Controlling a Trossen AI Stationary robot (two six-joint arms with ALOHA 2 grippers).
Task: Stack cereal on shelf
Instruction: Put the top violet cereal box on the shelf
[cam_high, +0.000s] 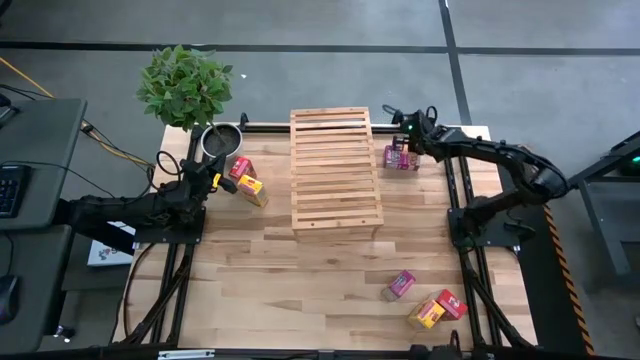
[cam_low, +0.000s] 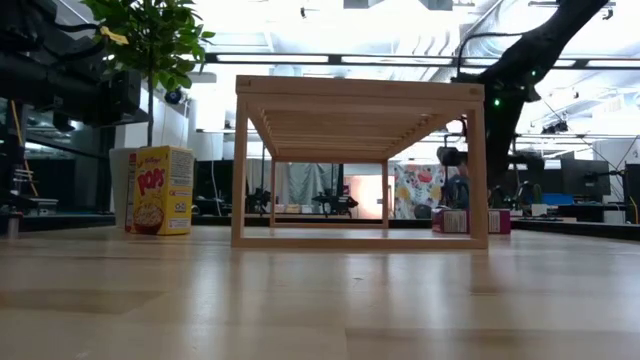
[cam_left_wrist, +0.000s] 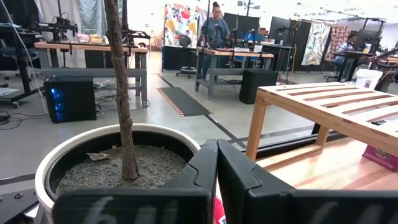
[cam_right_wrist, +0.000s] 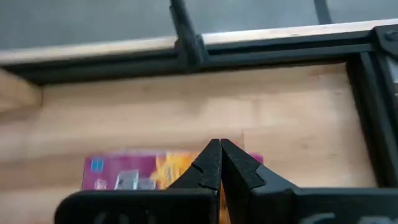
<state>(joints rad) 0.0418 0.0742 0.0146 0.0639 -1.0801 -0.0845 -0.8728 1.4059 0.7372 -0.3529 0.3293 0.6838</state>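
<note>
Wooden surface (cam_high: 300, 270): shelf (cam_high: 335, 170) at centre; right claw (cam_high: 408, 152) closed, empty, above pink box (cam_high: 398, 158), upper right; left claw (cam_high: 214, 181) closed, empty, left.

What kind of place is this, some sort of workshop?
Probably a robotics lab or open workshop. Two dark robot arms work at a butcher-block wooden table holding a light slatted wooden rack, and behind it stand long workbenches with equipment and a person at a bench.

Pale slatted wooden shelf (cam_high: 336, 170) on smooth butcher-block tabletop (cam_high: 300, 270); cardboard cereal (cam_low: 160, 190).
</note>
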